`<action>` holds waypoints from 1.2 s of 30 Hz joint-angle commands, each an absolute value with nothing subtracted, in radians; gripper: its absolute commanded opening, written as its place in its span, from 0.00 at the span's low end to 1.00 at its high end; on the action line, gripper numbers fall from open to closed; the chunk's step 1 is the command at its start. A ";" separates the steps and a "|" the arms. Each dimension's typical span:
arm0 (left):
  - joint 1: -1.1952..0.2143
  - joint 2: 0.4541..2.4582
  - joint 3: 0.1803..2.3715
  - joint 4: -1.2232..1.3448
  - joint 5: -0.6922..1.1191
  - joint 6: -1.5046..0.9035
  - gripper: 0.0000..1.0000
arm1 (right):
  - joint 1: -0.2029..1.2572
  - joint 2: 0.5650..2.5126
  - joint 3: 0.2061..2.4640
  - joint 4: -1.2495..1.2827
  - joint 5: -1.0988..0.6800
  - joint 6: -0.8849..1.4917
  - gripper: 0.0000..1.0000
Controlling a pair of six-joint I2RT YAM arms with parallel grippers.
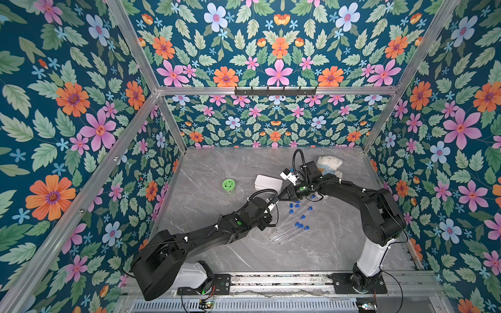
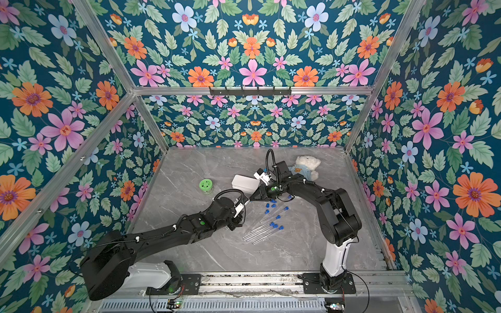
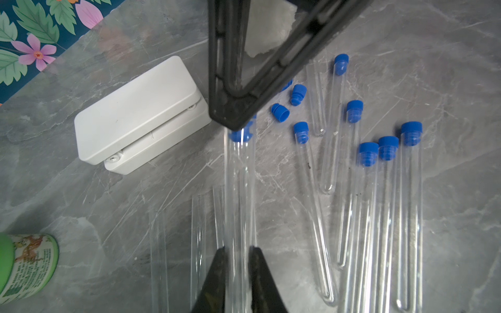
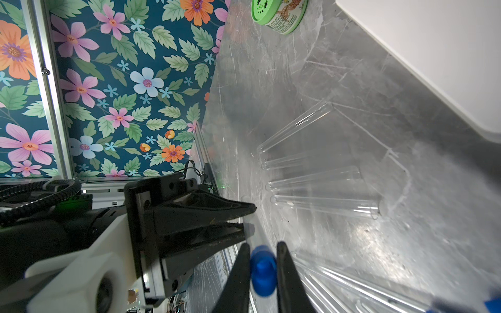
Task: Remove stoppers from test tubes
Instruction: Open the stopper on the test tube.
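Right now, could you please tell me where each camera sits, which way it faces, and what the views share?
Top views: high over the robot's base, facing down onto the table; left arm and right arm show.
Left wrist: on the left arm, facing along the left gripper and its test tube; the right gripper shows.
Right wrist: on the right arm, facing along the right gripper at the blue stopper; left gripper shows.
Shared: both wrist views show the white box.
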State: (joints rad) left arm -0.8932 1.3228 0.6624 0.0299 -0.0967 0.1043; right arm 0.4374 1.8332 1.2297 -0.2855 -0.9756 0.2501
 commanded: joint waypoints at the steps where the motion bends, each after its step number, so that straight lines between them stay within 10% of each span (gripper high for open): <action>1: -0.894 1.312 0.661 0.054 -0.106 0.104 0.00 | 0.440 1.821 1.232 -0.288 -0.963 0.221 0.12; 36: -0.897 1.347 0.673 0.000 -0.091 0.101 0.00 | 0.340 1.726 1.113 -0.063 -1.011 0.381 0.07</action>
